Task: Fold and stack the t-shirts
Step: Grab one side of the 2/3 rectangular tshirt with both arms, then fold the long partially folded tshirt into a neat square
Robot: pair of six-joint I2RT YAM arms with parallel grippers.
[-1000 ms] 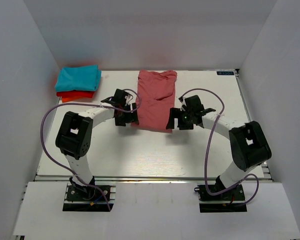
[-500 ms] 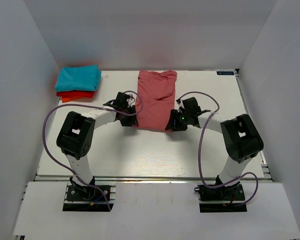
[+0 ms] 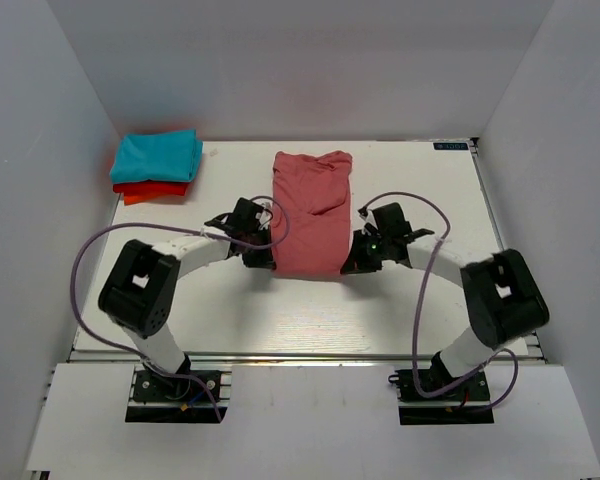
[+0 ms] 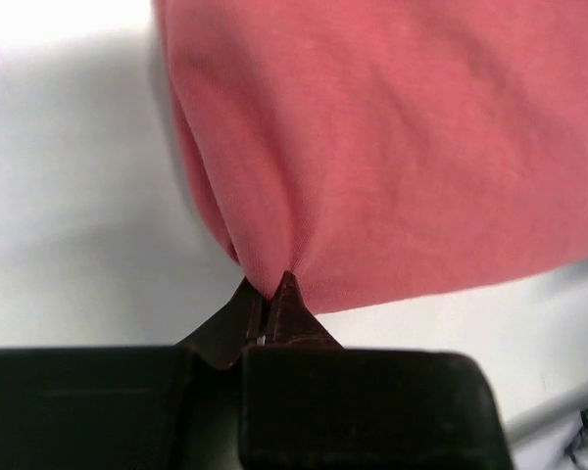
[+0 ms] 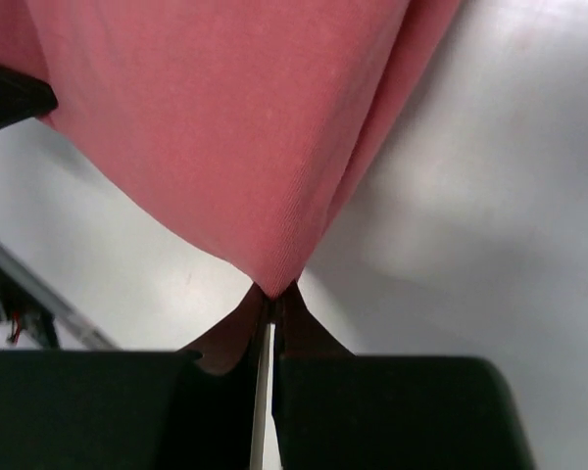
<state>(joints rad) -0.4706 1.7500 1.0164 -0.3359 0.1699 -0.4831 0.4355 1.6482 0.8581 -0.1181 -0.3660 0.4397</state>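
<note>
Writing: one small dark label [image 3: 450,146] sits at the far edge of the worktop [image 3: 280,320], off to the right of the salmon-pink t-shirt [image 3: 312,205]. Its characters are too small for us to read.

Salmon-pink t-shirt: it lies mid-worktop as a long narrow band, one end towards the back wall and the other towards the arm bases. Creases run across its far half.

Left jaws: at the shirt's near left corner. In the left wrist view we see the dark fingertips [image 4: 292,304] pressed together, with the shirt's edge [image 4: 402,147] pinched between them. The cloth is drawn to a small peak at the tips.

Right jaws: at the shirt's near right corner, mirroring the left. In the right wrist view the fingertips [image 5: 299,328] are closed on a gathered point of the pink cloth [image 5: 235,127], and the fabric fans out beyond them.

Other shirts: far to the left of the pink shirt, by the back wall, a folded turquoise t-shirt [image 3: 158,155] rests on a folded orange-red t-shirt [image 3: 152,189]. Only the lower one's near edge shows. This pile is well apart from both jaws.
</note>
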